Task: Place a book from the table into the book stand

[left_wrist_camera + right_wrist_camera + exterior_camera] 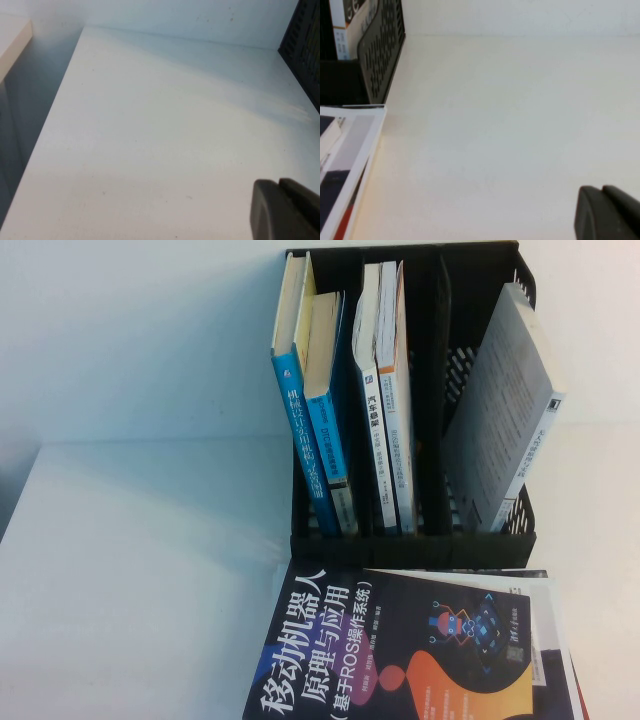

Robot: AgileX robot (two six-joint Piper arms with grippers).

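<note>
The book (400, 650), black with a big white Chinese title and orange and purple blobs, lies flat on top of a stack at the table's front edge, just in front of the book stand (410, 543). The black stand holds two blue-spined books (310, 410) in its left slot, white-spined ones (385, 390) in the middle and a grey-white book (505, 410) leaning in the right slot. Neither gripper shows in the high view. My left gripper (279, 187) hangs shut and empty over bare table, left of the stand (305, 45). My right gripper (602, 192) hangs shut and empty over bare table, right of the stand's mesh wall (380, 55).
The white table (140, 570) stretches bare to the left of the stand and ends at a left edge (55, 110). Under the black book lie other books with white covers (545, 640), whose edges show in the right wrist view (355, 155). A wall rises behind the stand.
</note>
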